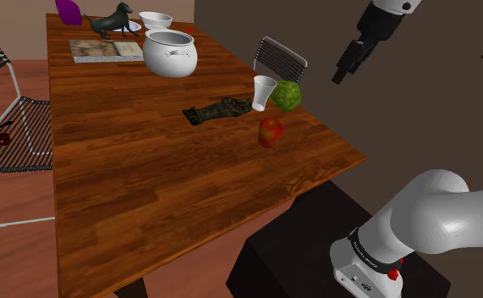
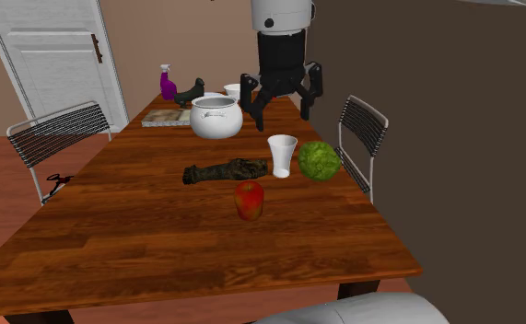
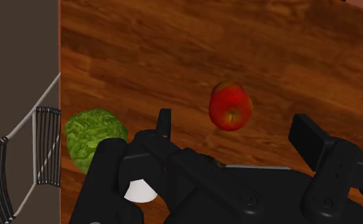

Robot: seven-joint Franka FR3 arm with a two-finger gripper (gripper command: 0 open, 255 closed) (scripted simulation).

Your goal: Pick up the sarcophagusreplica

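Claw [image 2: 280,115] is wide open and holds nothing. It hangs in the air above the table [image 2: 141,248], well clear of everything on it. In the wrist view both fingers [image 3: 164,124] stand far apart, with nothing between them but the table and the red apple below.

The sarcophagus replica [image 1: 218,110] is a dark, mottled, elongated piece lying flat on the table around mid-table. One end sits just beside a white cup [image 1: 264,91]; can't tell if they touch. Claw is apart from it, up and off toward the shoulder view's right, high over the table around the apple and replica.

Neighbours:
- green cabbage [image 1: 286,96] just beside the cup, on the side away from the replica
- red apple [image 1: 270,132] near the replica's cup end, apart from it, closer to the stand [image 1: 315,245]
- the wrist view looks down on the apple, the cabbage and a sliver of the cup

Far end of the table:
- white two-handled pot [image 1: 170,52]
- white bowl [image 1: 156,19]
- dark animal figurine [image 1: 112,19]
- purple spray bottle [image 2: 168,83]
- flat printed book [image 1: 106,50]

A second wire chair [image 1: 11,127] stands at the shoulder view's left. A white door [image 2: 53,55] shows behind the table in the second exterior view.
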